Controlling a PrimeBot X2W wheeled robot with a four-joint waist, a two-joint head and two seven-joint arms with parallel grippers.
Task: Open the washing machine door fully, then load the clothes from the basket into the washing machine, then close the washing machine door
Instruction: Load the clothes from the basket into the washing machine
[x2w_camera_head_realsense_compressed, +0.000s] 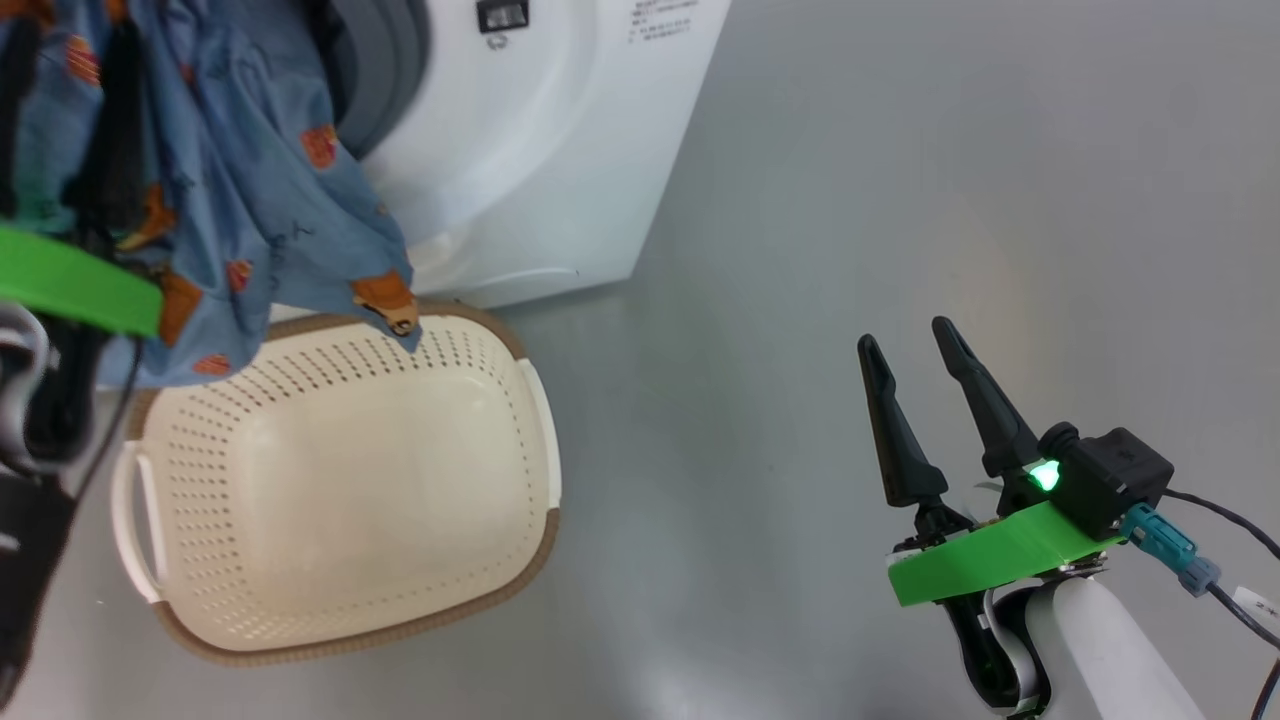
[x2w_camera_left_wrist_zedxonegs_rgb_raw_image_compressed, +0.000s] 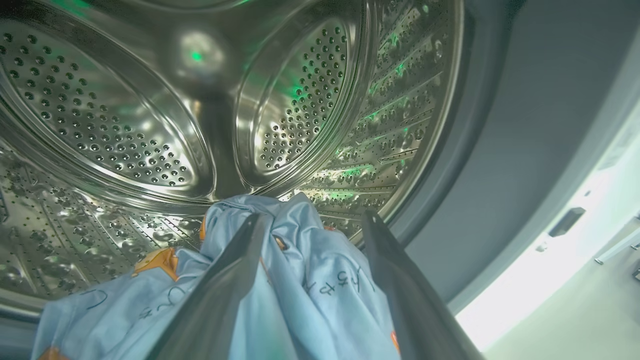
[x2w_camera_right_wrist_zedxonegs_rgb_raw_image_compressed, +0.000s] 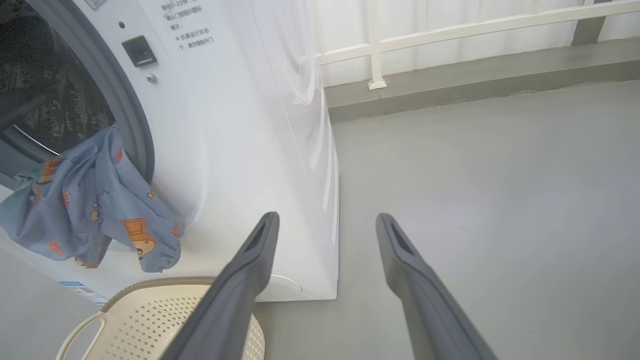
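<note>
At the mouth of the washing machine (x2w_camera_right_wrist_zedxonegs_rgb_raw_image_compressed: 240, 125) with left hand (x2w_camera_left_wrist_zedxonegs_rgb_raw_image_compressed: 315, 216) spread open; shove the clothes (x2w_camera_right_wrist_zedxonegs_rgb_raw_image_compressed: 100, 200) dangling over its rim deeper. Right hand (x2w_camera_right_wrist_zedxonegs_rgb_raw_image_compressed: 326, 216) open beside it.

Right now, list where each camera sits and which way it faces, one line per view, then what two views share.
Head view: on the head, looking down at the floor, the basket, the clothes and the washing machine; right tool open at lower right.
Left wrist view: on the left wrist, facing into the drum; left tool spread around the clothes.
Right wrist view: on the right wrist, facing the washing machine's front; right tool open.
Shared: head and right wrist views both show the clothes hanging above the basket.
</note>
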